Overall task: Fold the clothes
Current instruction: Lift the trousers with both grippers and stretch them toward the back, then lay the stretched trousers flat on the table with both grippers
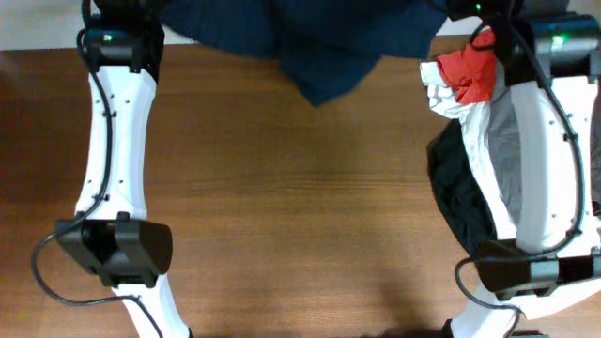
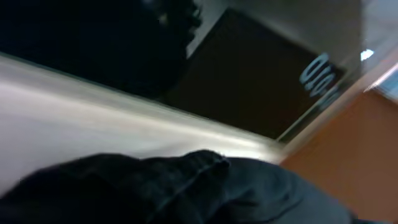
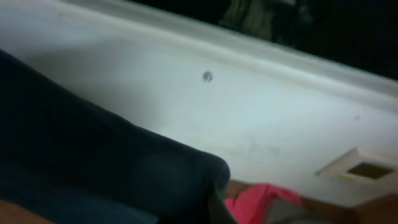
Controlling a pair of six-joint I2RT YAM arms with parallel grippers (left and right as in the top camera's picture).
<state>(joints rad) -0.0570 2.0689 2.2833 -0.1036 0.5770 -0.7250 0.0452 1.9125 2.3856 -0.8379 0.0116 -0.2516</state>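
Observation:
The large navy-blue garment hangs across the table's far edge, spread between my two arms. In the left wrist view it fills the bottom of the frame and hides the fingers. In the right wrist view it covers the jaws the same way. Both grippers are past the top edge of the overhead view; each seems shut on the navy garment. My left arm reaches to the far left and my right arm to the far right.
A pile lies at the right under my right arm: a red garment, also in the right wrist view, then white, grey and black cloth. The brown wooden table spans the view. A pale wall stands beyond.

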